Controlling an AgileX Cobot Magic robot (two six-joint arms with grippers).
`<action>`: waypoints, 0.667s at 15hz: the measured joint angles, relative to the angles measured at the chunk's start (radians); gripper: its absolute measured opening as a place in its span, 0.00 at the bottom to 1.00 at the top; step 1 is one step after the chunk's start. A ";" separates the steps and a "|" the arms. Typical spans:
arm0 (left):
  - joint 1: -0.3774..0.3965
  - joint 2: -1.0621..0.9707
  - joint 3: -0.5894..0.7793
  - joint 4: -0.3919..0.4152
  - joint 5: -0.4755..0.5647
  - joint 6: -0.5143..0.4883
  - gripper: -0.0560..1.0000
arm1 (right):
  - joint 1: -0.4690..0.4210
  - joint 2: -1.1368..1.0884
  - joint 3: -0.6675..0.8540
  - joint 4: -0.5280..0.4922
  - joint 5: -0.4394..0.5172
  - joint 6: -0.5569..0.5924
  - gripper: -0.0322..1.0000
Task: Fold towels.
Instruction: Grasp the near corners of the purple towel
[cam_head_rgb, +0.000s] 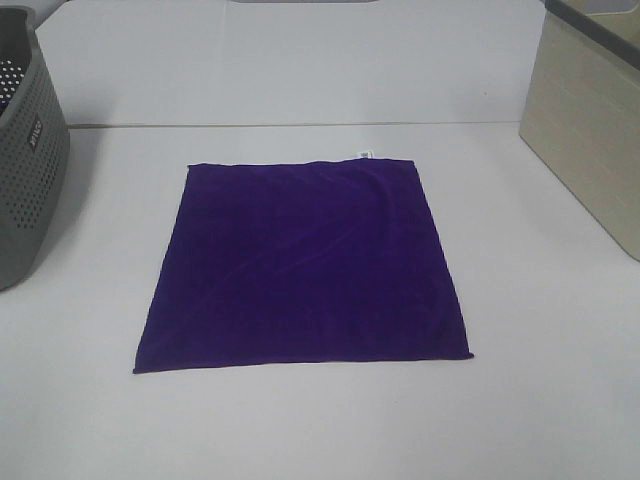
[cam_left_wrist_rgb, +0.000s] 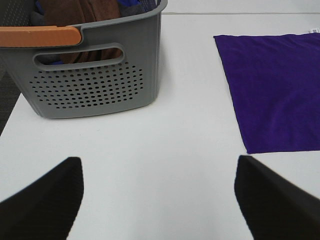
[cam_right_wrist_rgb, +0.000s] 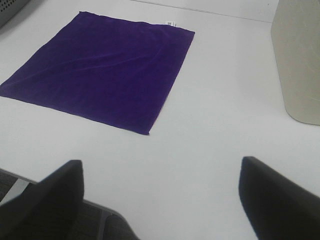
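A deep purple square towel lies flat and unfolded on the white table, with a small white tag on its far edge. It also shows in the left wrist view and the right wrist view. Neither gripper shows in the exterior high view. My left gripper is open and empty, well back from the towel's near left corner. My right gripper is open and empty, back from the towel's near right corner, over the table's front edge.
A grey perforated basket stands at the left, with an orange handle and brown cloth inside it. A beige bin stands at the right. The table's front edge shows in the right wrist view.
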 joint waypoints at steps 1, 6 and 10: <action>0.000 0.000 0.000 0.000 0.000 0.000 0.77 | 0.000 0.000 0.000 -0.001 0.000 -0.001 0.94; 0.000 0.000 0.000 0.013 0.000 0.000 0.96 | 0.000 0.000 0.000 -0.002 0.000 -0.003 0.96; 0.000 0.000 0.000 0.014 0.000 0.000 0.99 | 0.000 0.000 0.000 -0.002 0.000 -0.003 0.96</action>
